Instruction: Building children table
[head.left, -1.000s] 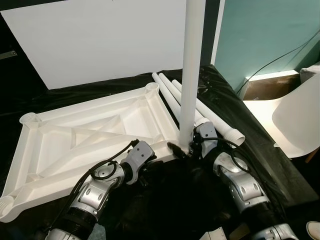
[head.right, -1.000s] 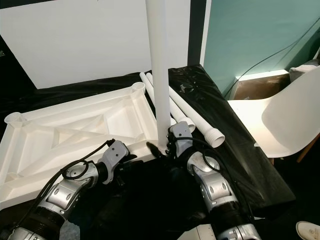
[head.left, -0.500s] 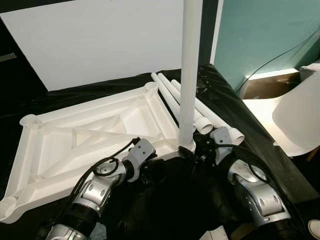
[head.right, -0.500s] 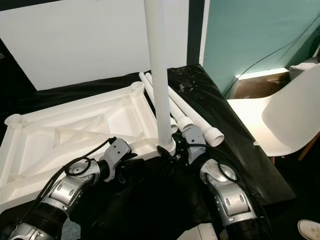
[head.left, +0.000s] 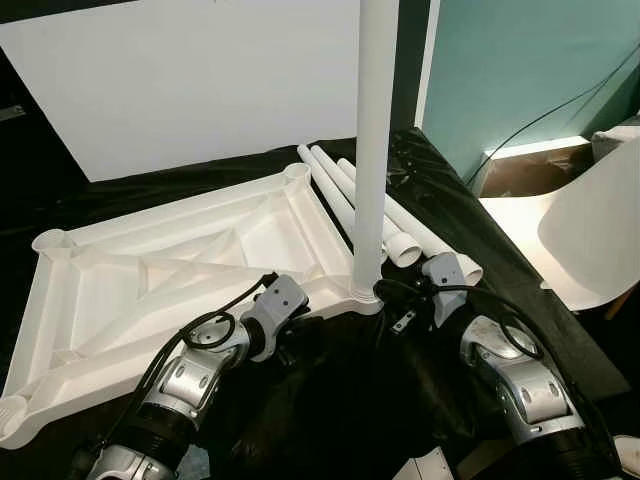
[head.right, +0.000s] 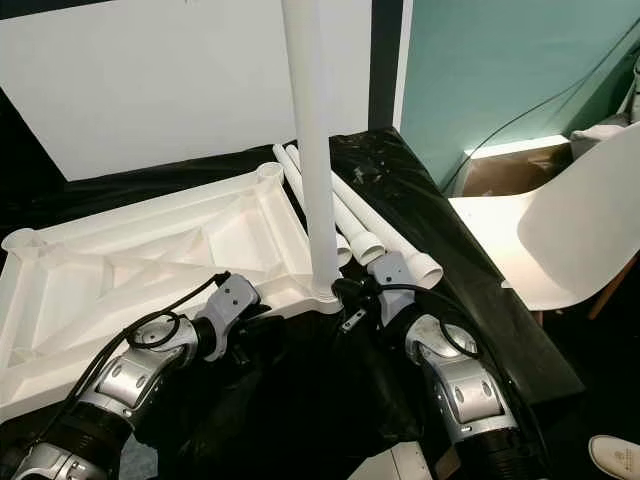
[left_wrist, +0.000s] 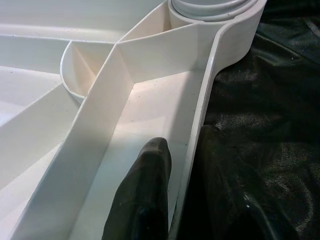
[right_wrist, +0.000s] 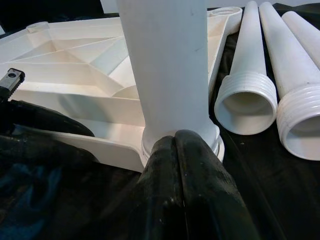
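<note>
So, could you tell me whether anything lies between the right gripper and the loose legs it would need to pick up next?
Nothing visible does. The right gripper, fingers together, sits at the foot of the upright leg, which stands in the tabletop's corner socket. The three loose legs lie side by side on the black sheet just beyond it, threaded ends toward the gripper.

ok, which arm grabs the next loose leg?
Right, probably. The right hand is shut on nothing, just off the upright white leg, with the loose white threaded legs beside it. The left hand straddles the white tabletop's rim, bracing it.
</note>
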